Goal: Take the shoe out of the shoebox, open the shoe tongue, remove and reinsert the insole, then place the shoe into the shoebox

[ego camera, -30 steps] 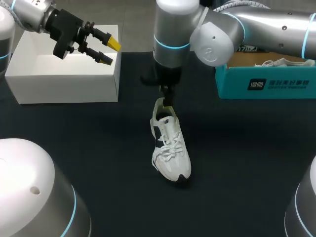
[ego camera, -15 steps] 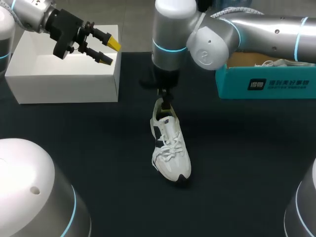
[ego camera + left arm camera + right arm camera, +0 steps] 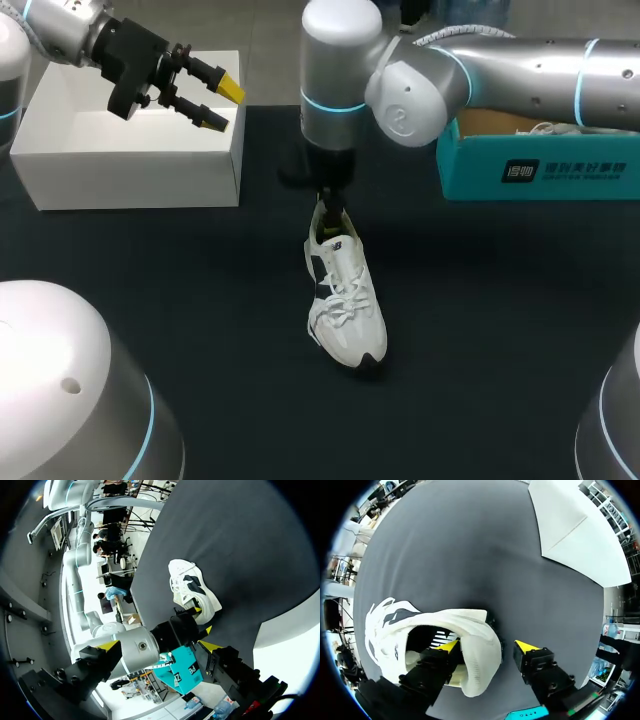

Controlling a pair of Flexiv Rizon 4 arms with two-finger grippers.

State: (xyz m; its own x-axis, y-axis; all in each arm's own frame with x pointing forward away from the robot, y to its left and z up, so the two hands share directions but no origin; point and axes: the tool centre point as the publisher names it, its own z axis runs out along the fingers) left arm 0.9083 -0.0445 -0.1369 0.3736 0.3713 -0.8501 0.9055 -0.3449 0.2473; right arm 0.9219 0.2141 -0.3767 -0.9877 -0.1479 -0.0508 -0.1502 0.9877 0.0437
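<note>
White low-top sports shoe with black side panels and white laces [image 3: 345, 300]: stands on its sole on the black cloth-covered surface [image 3: 480, 330], outside both boxes. Toe points toward the robot, heel away from it.

Right tool [image 3: 487, 647]: directly above the shoe's heel, pointing down, released. The fingers straddle the heel collar, one yellow tip inside the shoe opening and the other outside behind the heel. The outer finger stands apart from the heel wall, so nothing is clamped.

Right arm [image 3: 480, 70]: enters from the right and ends over the shoe's heel.

Teal cardboard shoebox [image 3: 535, 165]: lidless, to the right of the shoe and beyond its heel, well apart from it. White laces of a second shoe [image 3: 560, 128] show above its rim.

White rectangular cardboard box [image 3: 120, 150]: to the left of the shoe and beyond its heel, well apart.

Left tool [image 3: 222, 106]: above the white box's near corner, far from the shoe, released, nothing between the fingers.
</note>
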